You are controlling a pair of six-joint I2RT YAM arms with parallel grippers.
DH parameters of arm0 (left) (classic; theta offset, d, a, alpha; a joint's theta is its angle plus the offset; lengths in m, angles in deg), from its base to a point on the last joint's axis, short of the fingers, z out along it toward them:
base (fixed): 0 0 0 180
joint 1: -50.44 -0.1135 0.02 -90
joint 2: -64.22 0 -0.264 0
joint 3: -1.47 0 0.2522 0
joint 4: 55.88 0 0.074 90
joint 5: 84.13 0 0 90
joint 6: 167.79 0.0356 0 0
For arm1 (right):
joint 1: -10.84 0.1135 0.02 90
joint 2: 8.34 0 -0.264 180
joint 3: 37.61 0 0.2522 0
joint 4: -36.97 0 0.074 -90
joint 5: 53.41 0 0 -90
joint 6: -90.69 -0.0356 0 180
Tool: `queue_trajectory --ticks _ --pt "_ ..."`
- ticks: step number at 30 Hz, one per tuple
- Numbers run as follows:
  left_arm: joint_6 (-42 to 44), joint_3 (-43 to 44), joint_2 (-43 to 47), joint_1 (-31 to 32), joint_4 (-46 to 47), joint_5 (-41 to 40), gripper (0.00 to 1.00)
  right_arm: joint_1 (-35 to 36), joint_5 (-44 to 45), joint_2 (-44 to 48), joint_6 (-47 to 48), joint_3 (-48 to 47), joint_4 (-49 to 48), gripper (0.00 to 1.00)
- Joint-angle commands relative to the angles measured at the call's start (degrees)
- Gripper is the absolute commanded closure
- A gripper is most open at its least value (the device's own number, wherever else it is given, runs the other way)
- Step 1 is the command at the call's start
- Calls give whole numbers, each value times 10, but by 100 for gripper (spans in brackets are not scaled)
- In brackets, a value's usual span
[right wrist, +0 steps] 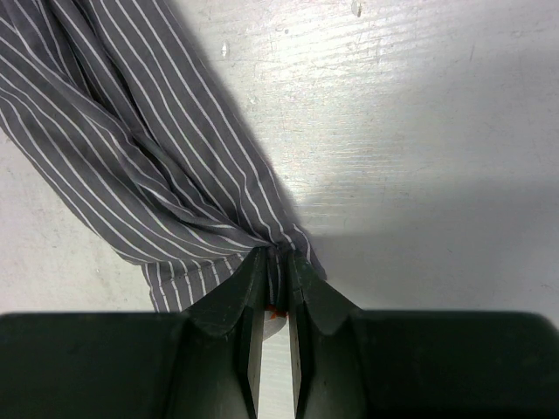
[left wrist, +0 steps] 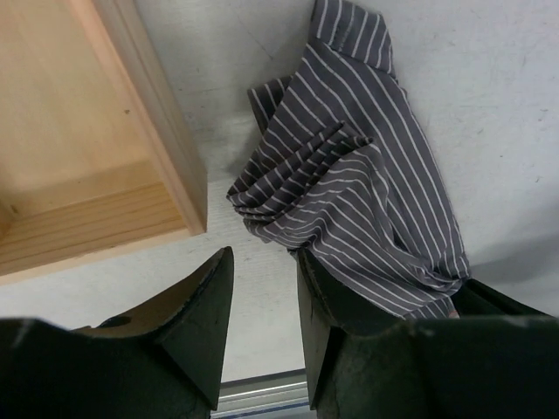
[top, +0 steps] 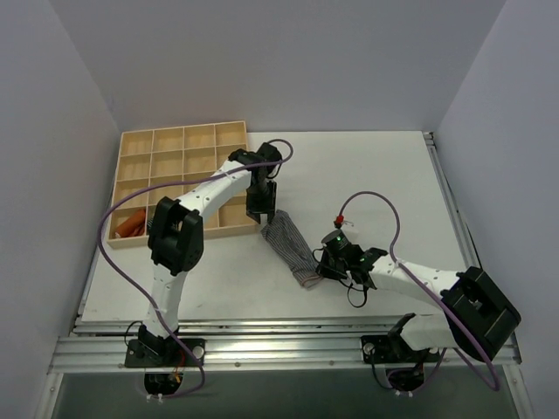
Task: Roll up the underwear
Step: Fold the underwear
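Two grippers meet one garment, one end of it close to the wooden tray, a grid of open compartments on the white table. The underwear, grey cloth with thin white stripes, lies on the table as a crumpled, elongated strip. One end sits just off the tray's near right corner, and the rest runs diagonally away from the tray. In the left wrist view the cloth is bunched in folds beside the tray's corner, with a strip of bare table between them. The left gripper hovers at that same tray corner with its jaws apart. Bare table shows between its fingers, and the cloth passes along the outer side of one finger, not inside the gap. The right gripper is at the end of the strip farthest from the tray. Its jaws are pressed together on a pinch of the cloth, whose folds fan out from the fingertips. An orange thing lies in a compartment at the tray's near left corner.
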Motion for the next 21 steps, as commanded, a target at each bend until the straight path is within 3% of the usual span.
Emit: queue_trajectory --ticks 1,21 --pt "-5 13 15 0 56 38 56 7 12 -10 -5 11 50 100" --pt "-9 149 -120 26 15 59 52 6 11 -14 8 13 45 100"
